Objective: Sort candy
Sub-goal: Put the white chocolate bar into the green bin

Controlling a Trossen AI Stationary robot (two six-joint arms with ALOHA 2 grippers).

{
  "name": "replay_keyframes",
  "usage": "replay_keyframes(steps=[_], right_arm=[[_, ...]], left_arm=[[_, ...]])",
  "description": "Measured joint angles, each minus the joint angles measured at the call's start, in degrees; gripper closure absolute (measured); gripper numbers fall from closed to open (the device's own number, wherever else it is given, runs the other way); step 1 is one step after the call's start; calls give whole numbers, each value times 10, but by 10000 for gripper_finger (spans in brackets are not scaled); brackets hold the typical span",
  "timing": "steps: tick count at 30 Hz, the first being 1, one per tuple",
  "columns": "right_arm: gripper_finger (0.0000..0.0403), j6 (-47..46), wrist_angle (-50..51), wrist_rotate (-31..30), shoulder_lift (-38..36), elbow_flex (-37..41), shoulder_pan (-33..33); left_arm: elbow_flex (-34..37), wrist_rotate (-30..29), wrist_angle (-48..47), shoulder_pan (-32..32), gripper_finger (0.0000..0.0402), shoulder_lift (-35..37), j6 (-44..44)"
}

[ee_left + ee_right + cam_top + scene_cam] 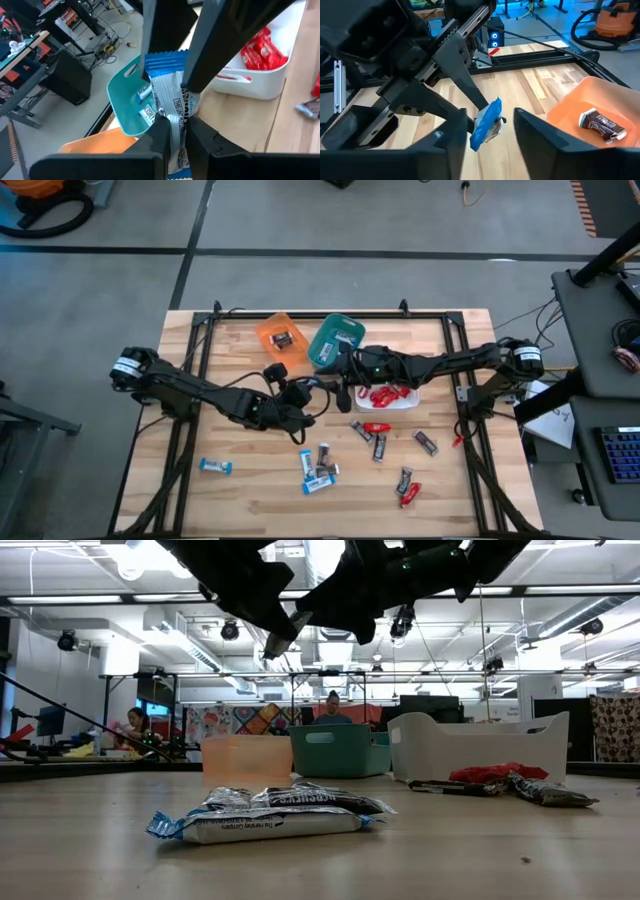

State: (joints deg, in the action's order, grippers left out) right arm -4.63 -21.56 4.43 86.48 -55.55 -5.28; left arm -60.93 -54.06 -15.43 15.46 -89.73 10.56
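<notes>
A light blue-and-white candy [170, 95] is lifted over the table's middle, in front of the teal bin [122, 107]. My left gripper [175, 125] is shut on it. My right gripper [490, 116] comes from the table's right and stands open, one finger on each side of the candy's free end; I cannot tell whether it touches. More candy lies loose on the near half of the table: a blue-and-white one [215, 467], a small heap [318, 470], and dark and red ones [380, 445]. My left gripper pinches the candy about halfway along its length [172, 122] between its two fingers. The fingers lie along the wrapper, whose blue crimped end [165, 60] sticks out past the fingertips. The candy is lifted clear of the table and tilts downward [480, 135].
Three bins stand at the far middle: the orange bin [280, 337] holds a dark candy, the teal bin [337, 340] two blue-and-white ones, and the white bin [392, 402] red ones. A black frame [200, 330] borders the wooden table. People sit in the room beyond.
</notes>
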Motion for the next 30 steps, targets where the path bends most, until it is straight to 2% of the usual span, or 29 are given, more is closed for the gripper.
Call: replay_keyframes(steps=[7,12,15,20,23,30], right_arm=[[377,6,2,-4,0,0,0],[384,13,5,-3,0,0,-1],[389,18,20,-5,-1,-2,-10],[391,45,97,-66,-1,-21,-42],[391,60,141,-109,-1,-37,-70],[391,55,213,-120,-1,-56,-159]], left_arm=[[0,-19,7,0,376,0,7],[0,-16,-2,0,342,1,9],[0,5,-12,0,314,1,9],[0,40,-32,0,280,1,9],[0,43,-46,0,272,1,9],[0,52,-88,0,270,3,10]])
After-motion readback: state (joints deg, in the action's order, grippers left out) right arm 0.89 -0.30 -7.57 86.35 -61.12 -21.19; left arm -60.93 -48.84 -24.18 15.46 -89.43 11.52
